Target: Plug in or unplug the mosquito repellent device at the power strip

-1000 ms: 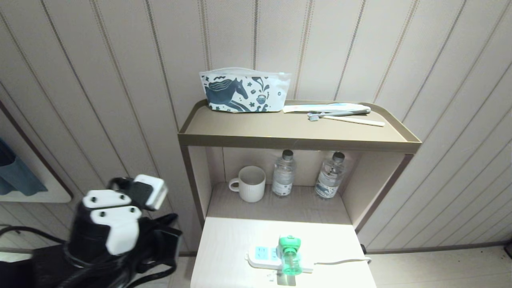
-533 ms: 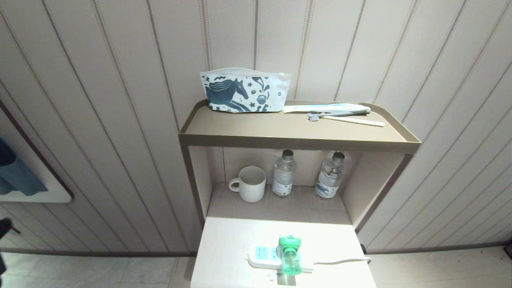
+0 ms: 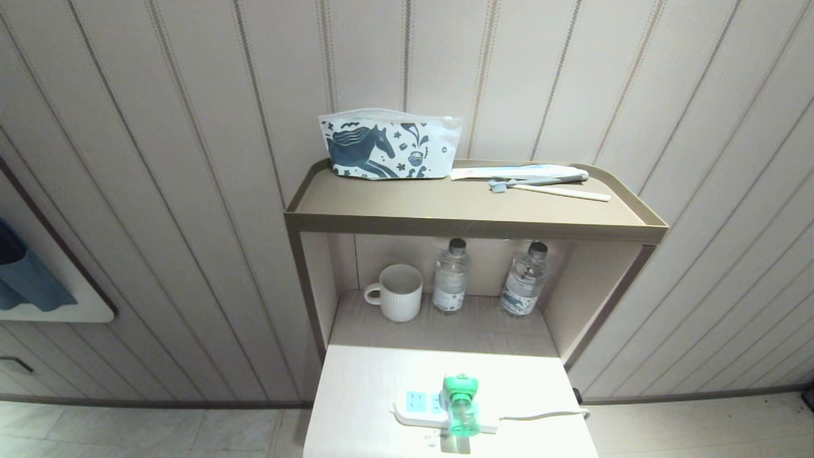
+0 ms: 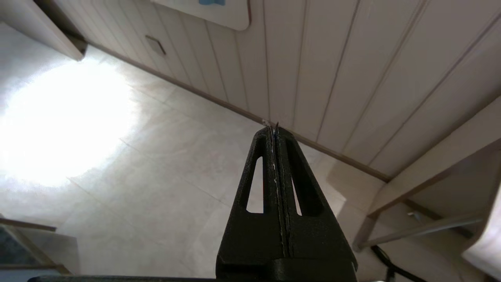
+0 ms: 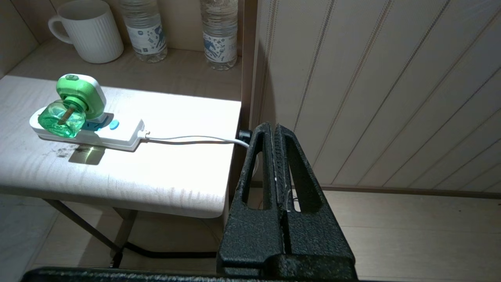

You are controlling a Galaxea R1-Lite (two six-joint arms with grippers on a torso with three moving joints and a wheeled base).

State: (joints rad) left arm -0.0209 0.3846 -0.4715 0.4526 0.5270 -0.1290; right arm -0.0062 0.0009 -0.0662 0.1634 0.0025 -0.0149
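White table bearing power strip with mosquito repellent device plugged in; left gripper and right gripper, 2 units clenched empty, both well apart; unplugging advises gripping the green head, pulling straight.

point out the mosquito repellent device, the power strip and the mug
mosquito repellent device [image 3: 460, 386]: head view, green top
power strip [image 3: 416, 407]: head view, white body by the blue sockets
mug [image 3: 400, 299]: head view, ribbed side
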